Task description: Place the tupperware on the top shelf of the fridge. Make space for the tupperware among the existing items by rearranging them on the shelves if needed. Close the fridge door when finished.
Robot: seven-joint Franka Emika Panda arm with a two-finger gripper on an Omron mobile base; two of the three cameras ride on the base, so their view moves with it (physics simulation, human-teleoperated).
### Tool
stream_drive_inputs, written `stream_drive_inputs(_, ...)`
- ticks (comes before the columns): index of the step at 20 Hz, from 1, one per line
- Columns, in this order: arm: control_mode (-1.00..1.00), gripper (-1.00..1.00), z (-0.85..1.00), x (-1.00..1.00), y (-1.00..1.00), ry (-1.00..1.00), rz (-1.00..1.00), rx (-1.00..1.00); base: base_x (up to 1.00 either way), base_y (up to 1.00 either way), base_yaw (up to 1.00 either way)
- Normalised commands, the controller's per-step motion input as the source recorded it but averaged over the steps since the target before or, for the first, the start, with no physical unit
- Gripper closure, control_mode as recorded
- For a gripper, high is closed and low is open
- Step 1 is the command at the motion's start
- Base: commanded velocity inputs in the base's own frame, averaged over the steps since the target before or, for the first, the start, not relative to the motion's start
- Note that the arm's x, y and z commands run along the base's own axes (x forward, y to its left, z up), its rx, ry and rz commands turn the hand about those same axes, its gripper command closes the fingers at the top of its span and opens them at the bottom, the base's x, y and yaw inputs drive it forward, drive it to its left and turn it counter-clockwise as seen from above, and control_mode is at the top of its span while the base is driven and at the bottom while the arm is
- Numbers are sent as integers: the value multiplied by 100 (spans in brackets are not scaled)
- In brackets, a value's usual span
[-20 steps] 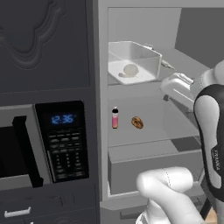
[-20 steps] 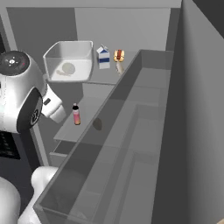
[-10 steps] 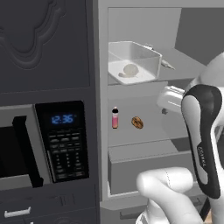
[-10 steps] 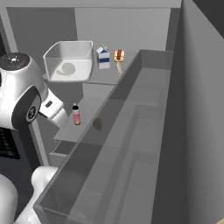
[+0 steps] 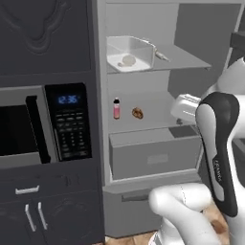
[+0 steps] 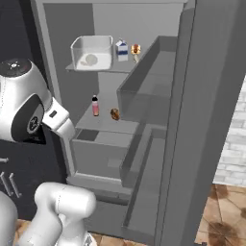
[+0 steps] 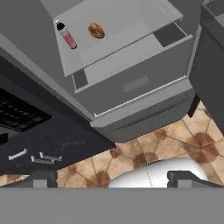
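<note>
The tupperware (image 5: 130, 53) rests on the top shelf (image 5: 186, 60) of the fridge (image 5: 143, 143), at the shelf's left end against the left interior wall, with a pale lump of food inside. In the left base view its long axis runs from back-left toward front-right. The right base view shows the tub (image 6: 92, 53) nearly end-on and reveals two things beside it on the same shelf: a small milk carton (image 6: 122, 50) and a small orange item (image 6: 136, 49); the left base view gives only a thin pale shape there.

On the shelf below stand the pink bottle (image 5: 116, 108), upright, and the brown lump (image 5: 138, 113) just to its right, apart from each other. The hand view shows both from above (image 7: 67, 35) (image 7: 96, 30), plus the grey drawer (image 7: 135, 83) beneath and a tiled floor (image 7: 175, 135). The fridge door (image 6: 202, 125) stands open; its inner bins appear in the right base view. The microwave (image 5: 45, 124) appears in the left base view.

The gripper (image 7: 113, 178) has its jaws spread wide and holds nothing; its tips sit far apart at the bottom of the hand view.

Compared with one second ago, the arm has drawn back and lowered from beside the top shelf to the level of the lower shelf, and the camera view has shifted; the tub remains on the shelf.
</note>
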Motion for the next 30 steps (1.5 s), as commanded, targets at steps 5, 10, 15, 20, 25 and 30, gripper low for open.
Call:
stream_drive_inputs(5, 100, -100, 0, 0, 0, 0, 0, 0, -76, 0, -12)
stream_drive_inputs(10, 100, -100, 0, 0, 0, 0, 0, 0, -84, -3, -21)
stream_drive_inputs(15, 100, -100, 0, 0, 0, 0, 0, 0, -81, -3, -22)
stream_drive_inputs(20, 100, -100, 0, 0, 0, 0, 0, 0, -40, 0, -14)
stream_drive_inputs(25, -100, -100, 0, 0, -1, 0, 0, 0, 0, 0, 0)
stream_drive_inputs(30, -100, -100, -3, -18, -58, 0, -12, 1, 0, 0, 0)
